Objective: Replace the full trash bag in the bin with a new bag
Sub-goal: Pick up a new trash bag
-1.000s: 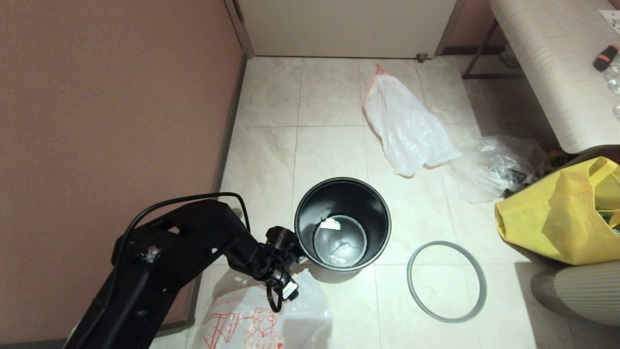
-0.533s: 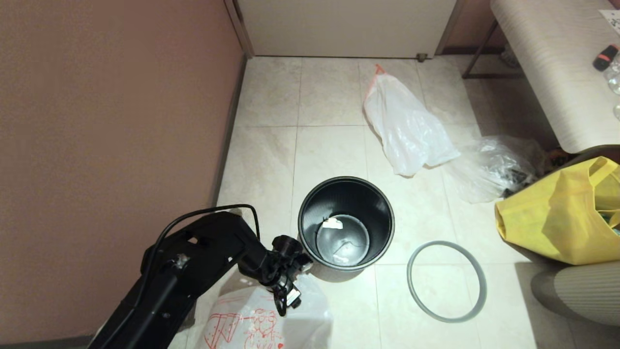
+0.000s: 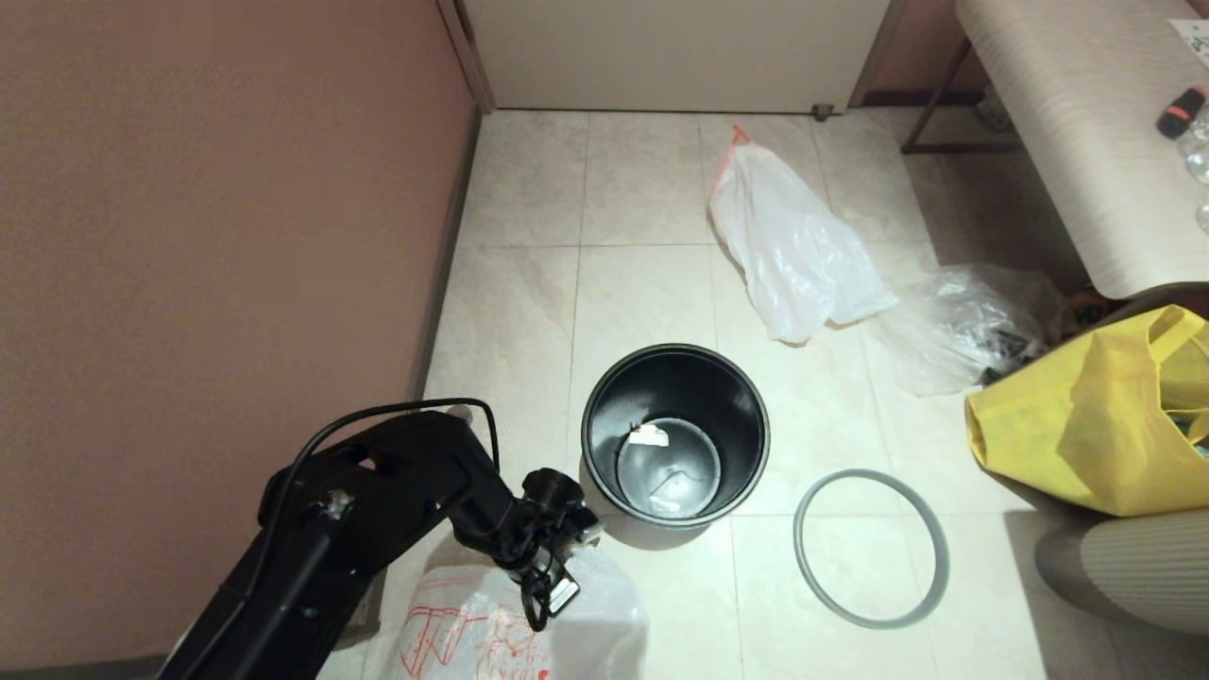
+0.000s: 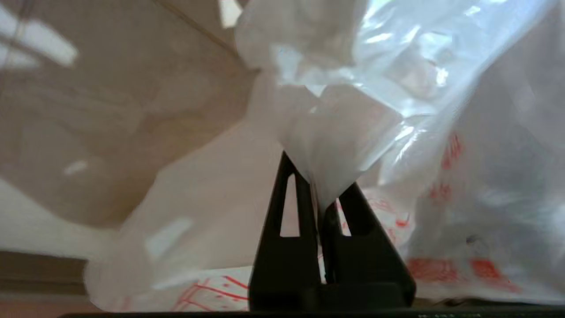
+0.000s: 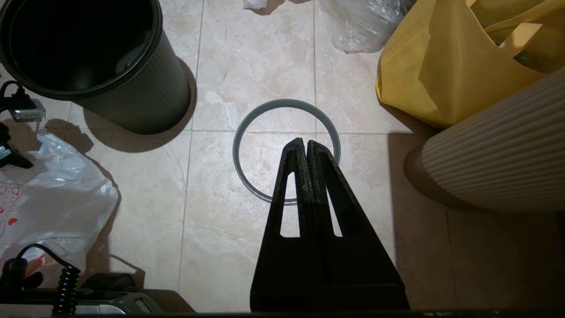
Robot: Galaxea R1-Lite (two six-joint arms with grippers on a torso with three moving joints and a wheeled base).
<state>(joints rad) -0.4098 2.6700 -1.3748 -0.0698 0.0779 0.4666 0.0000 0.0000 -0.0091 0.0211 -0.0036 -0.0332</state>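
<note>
With the full bag (image 3: pixel 798 250) out on the floor, the left gripper (image 4: pixel 318 201) pinches the new bag (image 3: pixel 529 628) beside the bin (image 3: pixel 674 434); next, spread its mouth over the rim, while the right gripper (image 5: pixel 306 148) hovers pressed together above the hoop (image 5: pixel 286 150).

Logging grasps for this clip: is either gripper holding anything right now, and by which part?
The left gripper is shut on the new bag, pinching a gathered fold of its thin plastic. The right gripper is shut on nothing, above the grey hoop.
</note>
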